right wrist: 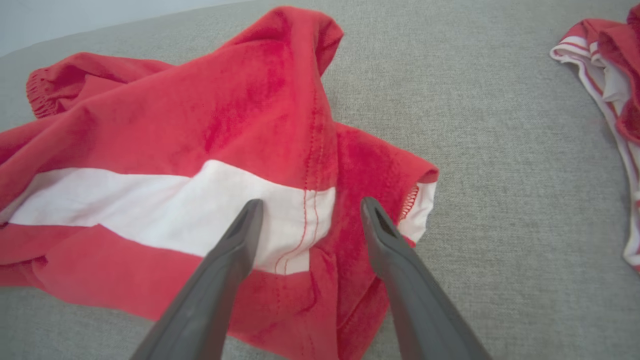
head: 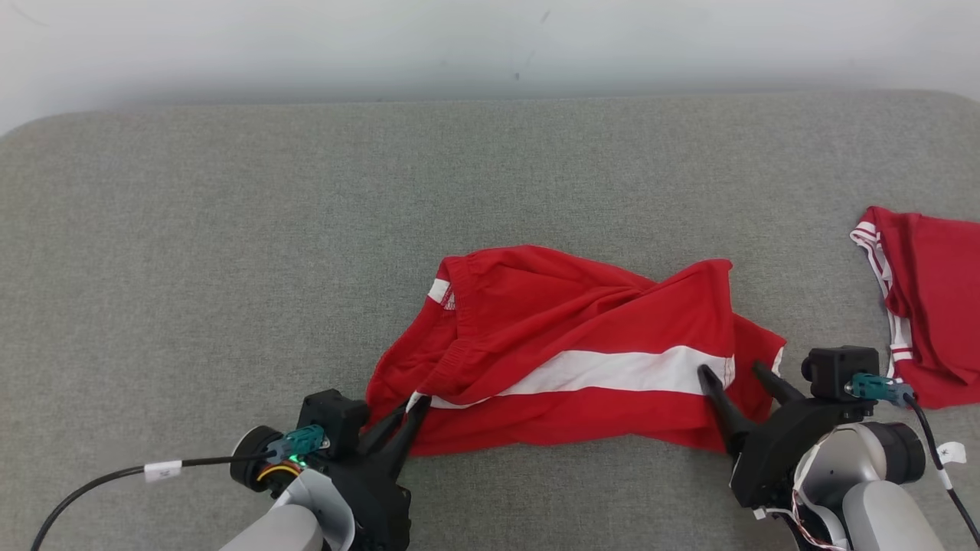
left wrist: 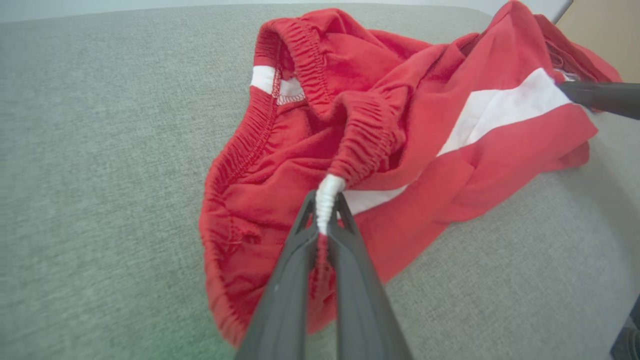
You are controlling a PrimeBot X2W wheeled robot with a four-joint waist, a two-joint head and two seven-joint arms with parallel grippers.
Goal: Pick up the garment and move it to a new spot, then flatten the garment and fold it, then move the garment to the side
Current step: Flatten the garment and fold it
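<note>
The garment (head: 566, 360) is a pair of red shorts with a white side stripe, lying crumpled near the front of the grey surface. My left gripper (head: 413, 405) is shut on its elastic waistband at the left end. In the left wrist view the fingers (left wrist: 295, 260) pinch the white end of the stripe on the garment (left wrist: 400, 130). My right gripper (head: 731, 371) stands open over the garment's right end. In the right wrist view its gripper (right wrist: 310, 207) straddles the hem seam of the garment (right wrist: 200, 130), with nothing pinched.
A second red garment with white trim (head: 930, 306) lies at the right edge of the grey padded surface (head: 306, 229), also at the upper right of the right wrist view as red cloth (right wrist: 615, 75). A pale wall runs behind.
</note>
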